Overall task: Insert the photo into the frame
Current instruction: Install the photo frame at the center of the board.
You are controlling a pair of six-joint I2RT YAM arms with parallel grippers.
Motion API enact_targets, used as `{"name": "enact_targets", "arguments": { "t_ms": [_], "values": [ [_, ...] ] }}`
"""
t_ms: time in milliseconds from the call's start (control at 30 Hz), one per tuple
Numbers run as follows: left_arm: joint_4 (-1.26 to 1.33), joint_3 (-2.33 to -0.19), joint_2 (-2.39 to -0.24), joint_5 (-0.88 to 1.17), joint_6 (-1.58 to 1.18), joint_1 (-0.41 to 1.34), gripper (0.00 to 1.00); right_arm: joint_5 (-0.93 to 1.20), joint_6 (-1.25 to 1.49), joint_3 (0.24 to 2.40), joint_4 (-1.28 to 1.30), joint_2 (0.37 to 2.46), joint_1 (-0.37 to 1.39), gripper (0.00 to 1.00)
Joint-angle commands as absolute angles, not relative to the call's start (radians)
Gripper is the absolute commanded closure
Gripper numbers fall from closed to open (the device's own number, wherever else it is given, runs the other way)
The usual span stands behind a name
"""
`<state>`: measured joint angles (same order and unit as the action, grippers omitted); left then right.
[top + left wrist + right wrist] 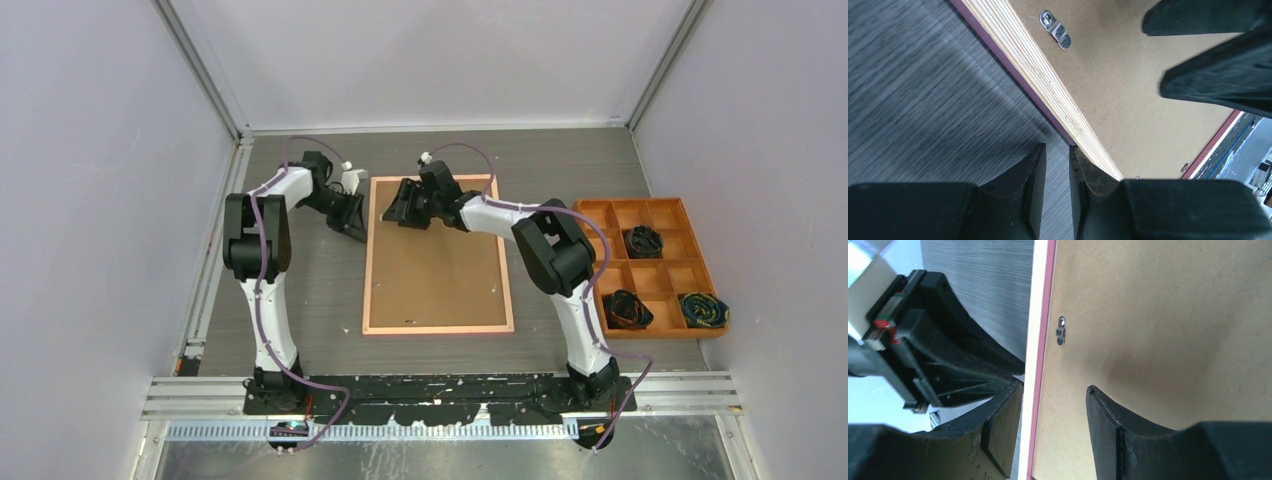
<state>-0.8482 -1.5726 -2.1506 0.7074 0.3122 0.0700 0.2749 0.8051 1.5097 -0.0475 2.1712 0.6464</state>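
Observation:
The frame (368, 262) lies face down in the middle of the table, its tan edge and pink rim showing around the brown backing board (440, 270). The photo is hidden. My left gripper (352, 222) is at the frame's left rail near the far corner. In the left wrist view it (1058, 155) is slightly open over bare table, with its right finger beside the frame's edge (1038, 70). My right gripper (398, 210) is open. In the top view it (1053, 395) is just inside the same rail (1040, 315), with both fingers over the backing board (1158, 315).
A metal turn clip (1056, 30) sits on the backing board near the rail; it also shows in the right wrist view (1061, 331). An orange compartment tray (600, 215) with dark bundles (643, 240) stands at the right. The two grippers are close together.

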Motion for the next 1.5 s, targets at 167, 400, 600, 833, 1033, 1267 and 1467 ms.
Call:
{"name": "enact_targets", "arguments": {
  "t_ms": [167, 400, 600, 833, 1033, 1267, 1467],
  "values": [
    [-0.825, -1.569, -2.146, 0.736, 0.301, 0.072, 0.75, 0.315, 0.787, 1.669, -0.028, 2.273, 0.632, 0.47],
    [-0.819, -1.555, -2.134, 0.729, 0.307, 0.072, 0.76, 0.350, 0.811, 1.730, -0.015, 2.342, 0.627, 0.48],
    [-0.811, -1.540, -2.126, 0.725, 0.312, 0.072, 0.76, 0.369, 0.834, 1.732, -0.031, 2.363, 0.638, 0.50],
    [-0.814, -1.542, -2.123, 0.723, 0.311, 0.073, 0.76, 0.380, 0.848, 1.755, -0.038, 2.388, 0.640, 0.52],
    [-0.815, -1.542, -2.122, 0.726, 0.311, 0.074, 0.76, 0.388, 0.858, 1.779, -0.042, 2.409, 0.640, 0.55],
    [-0.811, -1.539, -2.122, 0.728, 0.309, 0.075, 0.77, 0.406, 0.893, 1.781, -0.064, 2.426, 0.647, 0.57],
    [-0.805, -1.533, -2.125, 0.724, 0.314, 0.077, 0.77, 0.411, 0.912, 1.782, -0.083, 2.430, 0.658, 0.57]
  ]
}}
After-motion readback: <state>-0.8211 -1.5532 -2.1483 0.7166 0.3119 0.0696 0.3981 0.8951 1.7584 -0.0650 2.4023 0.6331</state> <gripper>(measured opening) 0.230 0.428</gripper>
